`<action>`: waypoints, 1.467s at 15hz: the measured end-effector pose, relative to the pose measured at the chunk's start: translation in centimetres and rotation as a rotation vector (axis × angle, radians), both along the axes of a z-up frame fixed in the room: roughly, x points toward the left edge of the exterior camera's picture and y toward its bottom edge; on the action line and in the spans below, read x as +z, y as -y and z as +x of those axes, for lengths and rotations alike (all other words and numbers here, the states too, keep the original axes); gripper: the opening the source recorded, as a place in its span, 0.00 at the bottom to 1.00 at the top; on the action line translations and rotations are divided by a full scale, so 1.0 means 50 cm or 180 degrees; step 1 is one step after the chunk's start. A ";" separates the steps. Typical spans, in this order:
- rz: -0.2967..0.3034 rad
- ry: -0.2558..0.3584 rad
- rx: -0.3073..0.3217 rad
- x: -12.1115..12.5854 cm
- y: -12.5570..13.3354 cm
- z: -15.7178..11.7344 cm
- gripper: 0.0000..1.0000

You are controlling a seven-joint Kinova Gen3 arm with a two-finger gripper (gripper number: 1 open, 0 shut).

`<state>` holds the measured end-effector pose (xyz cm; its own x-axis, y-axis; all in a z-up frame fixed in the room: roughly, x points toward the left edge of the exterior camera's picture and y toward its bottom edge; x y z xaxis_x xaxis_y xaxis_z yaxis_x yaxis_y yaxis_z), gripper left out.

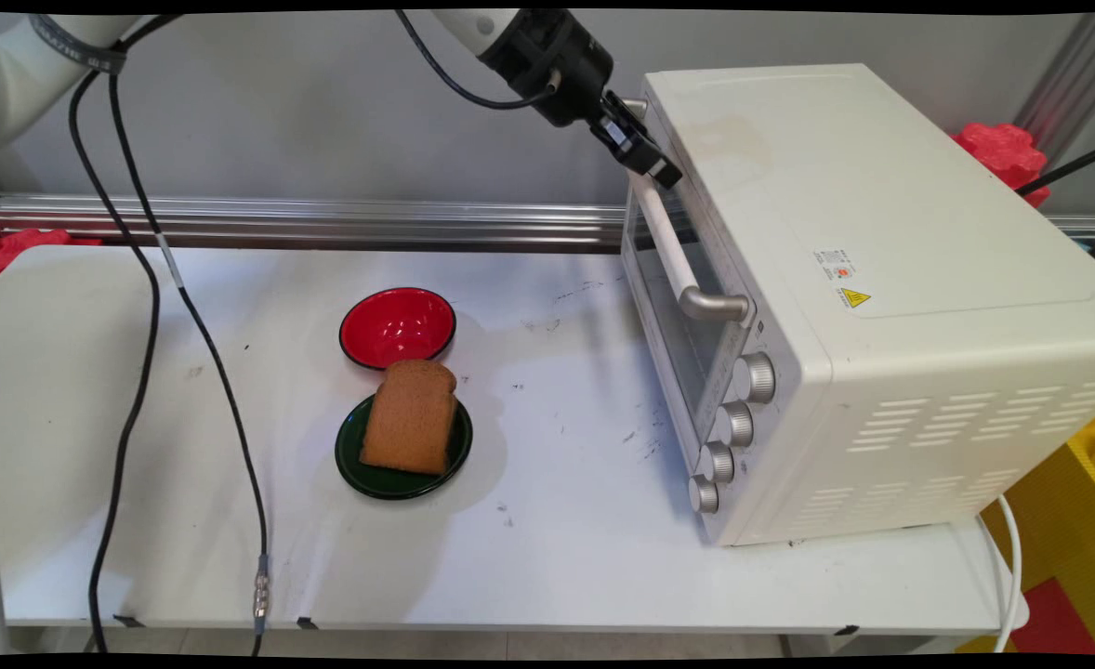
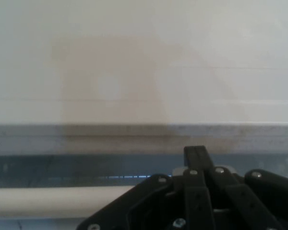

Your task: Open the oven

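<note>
— Two dishes sit left of centre on the bench (image 1: 557, 520): what else is there?

— A red bowl (image 1: 397, 326) lies toward the middle of the frame, and a dark green plate (image 1: 362, 465) sits just below it in the picture, their rims nearly touching. A brown slice of bread (image 1: 411, 415) rests on the plate, its top edge leaning over the rim toward the bowl.

— And on the right?

— A white toaster oven (image 1: 882, 279) fills the right half of the frame. Its glass door faces left, with a long pale handle (image 1: 673, 246) across the top of the door and four metal knobs (image 1: 733, 423) in a column at the lower front corner.

— Where is the tool?

— At the top centre of the main view, the black tool (image 1: 645, 153) is at the upper far end of that handle, at the oven's top front edge. In the hand view the handle (image 2: 53, 200) runs across the lower left, just beside the tool (image 2: 197, 158), with the oven's flat top (image 2: 144, 62) filling the upper frame.

— Is it spread or pressed together?

— I cannot tell, and I cannot tell whether it touches the handle.

— Anything else?

— Black cables (image 1: 138, 279) hang down the left side of the frame.
</note>
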<state>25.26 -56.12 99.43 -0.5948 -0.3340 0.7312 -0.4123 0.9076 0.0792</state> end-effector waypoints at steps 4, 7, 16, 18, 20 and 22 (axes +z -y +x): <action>-0.0042 0.0029 -0.0066 -0.011 0.003 -0.006 0.00; -0.0080 0.0060 -0.0131 -0.020 0.005 -0.009 0.00; -0.0138 0.0178 -0.0204 -0.043 0.004 0.004 0.00; -0.0132 0.0211 -0.0204 -0.047 0.001 0.013 0.00; -0.0115 0.0259 -0.0202 -0.053 -0.004 0.026 0.00; -0.0081 0.0318 -0.0194 -0.060 -0.013 0.044 0.00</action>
<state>27.45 -55.49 96.41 -0.6838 -0.2771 0.6750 -0.3608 0.9325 0.0172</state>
